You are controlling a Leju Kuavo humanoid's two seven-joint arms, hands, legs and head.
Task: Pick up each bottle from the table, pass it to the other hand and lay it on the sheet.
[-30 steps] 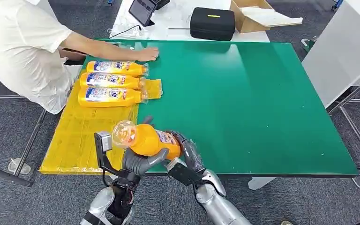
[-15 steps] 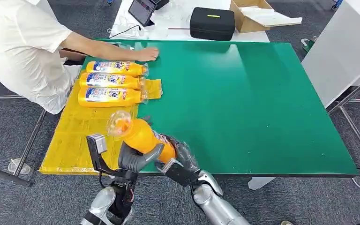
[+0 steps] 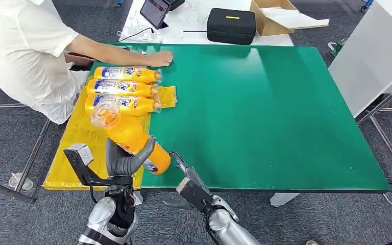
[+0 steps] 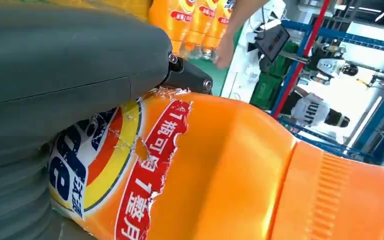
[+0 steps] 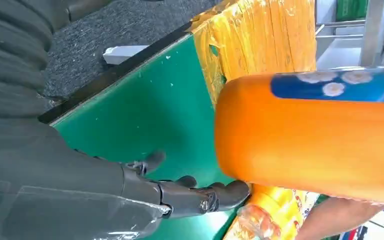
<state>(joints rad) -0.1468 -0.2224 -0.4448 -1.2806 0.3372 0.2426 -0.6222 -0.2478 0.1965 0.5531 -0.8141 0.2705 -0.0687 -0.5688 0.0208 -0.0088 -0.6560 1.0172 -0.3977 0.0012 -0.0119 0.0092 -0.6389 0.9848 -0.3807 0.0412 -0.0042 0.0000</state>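
Fingers (image 3: 144,151) of left hand (image 3: 125,162) wrapped around orange bottle (image 3: 130,135), clear cap toward 11 o'clock, above yellow sheet (image 3: 76,153) for laying down. Right hand (image 3: 184,176) spread, empty, off bottle: handover judged complete.

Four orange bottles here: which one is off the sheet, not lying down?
The bottle gripped by the left hand, tilted in the air with its clear cap end up over the yellow sheet. The other three bottles lie side by side on it.
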